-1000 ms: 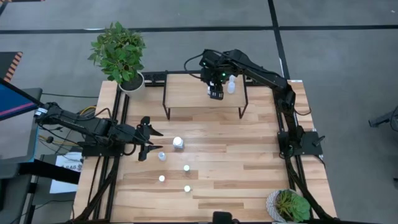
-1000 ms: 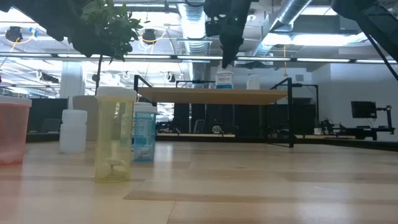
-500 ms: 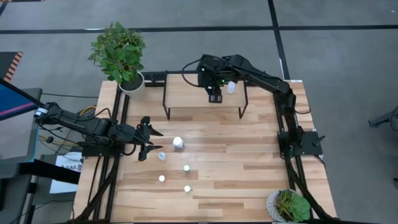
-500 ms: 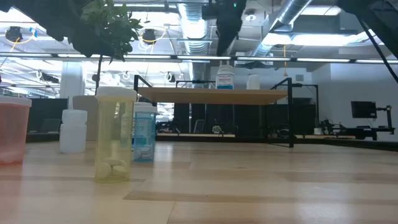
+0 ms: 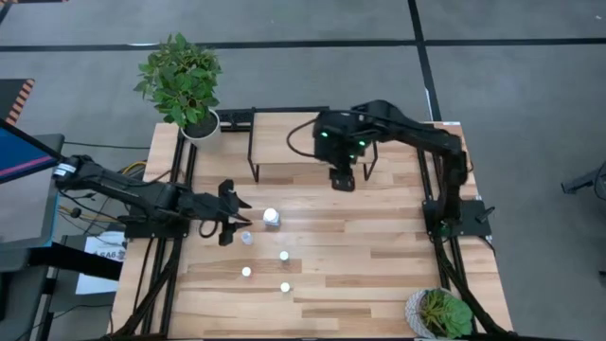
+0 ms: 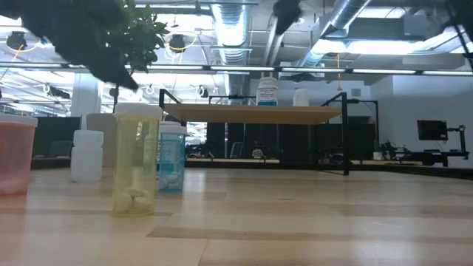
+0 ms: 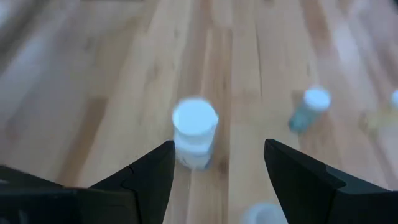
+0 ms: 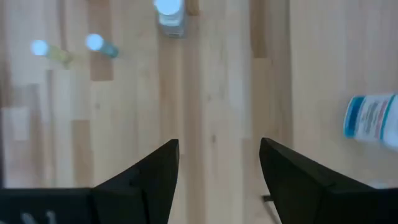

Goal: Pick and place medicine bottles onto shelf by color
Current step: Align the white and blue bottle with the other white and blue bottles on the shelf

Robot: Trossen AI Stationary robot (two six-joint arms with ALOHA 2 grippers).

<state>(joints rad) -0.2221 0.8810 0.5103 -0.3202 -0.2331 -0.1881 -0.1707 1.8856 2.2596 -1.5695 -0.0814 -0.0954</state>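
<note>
The shelf (image 5: 303, 142) stands at the table's far side. In the low view a blue-labelled bottle (image 6: 267, 91) and a white bottle (image 6: 300, 96) stand upright on it. My right gripper (image 5: 343, 182) is open and empty, high over the shelf's near edge; the blue-labelled bottle (image 8: 371, 118) shows in its wrist view. A white bottle (image 5: 272, 218), a pale blue one (image 5: 246, 238) and three smaller ones (image 5: 283, 256) stand on the table. My left gripper (image 5: 235, 212) is open and empty, just left of the white bottle (image 7: 194, 130).
A potted plant (image 5: 185, 85) stands at the far left corner and another (image 5: 437, 313) at the near right corner. In the low view a reddish container (image 6: 15, 151) stands at the left. Bare tabletop (image 5: 379, 237) lies right of the loose bottles.
My right gripper has risen from the blue-labelled bottle and gone toward the table's near edge, past the shelf's front; the bottle stays upright on the shelf. My left gripper has moved a little toward the white bottle.
</note>
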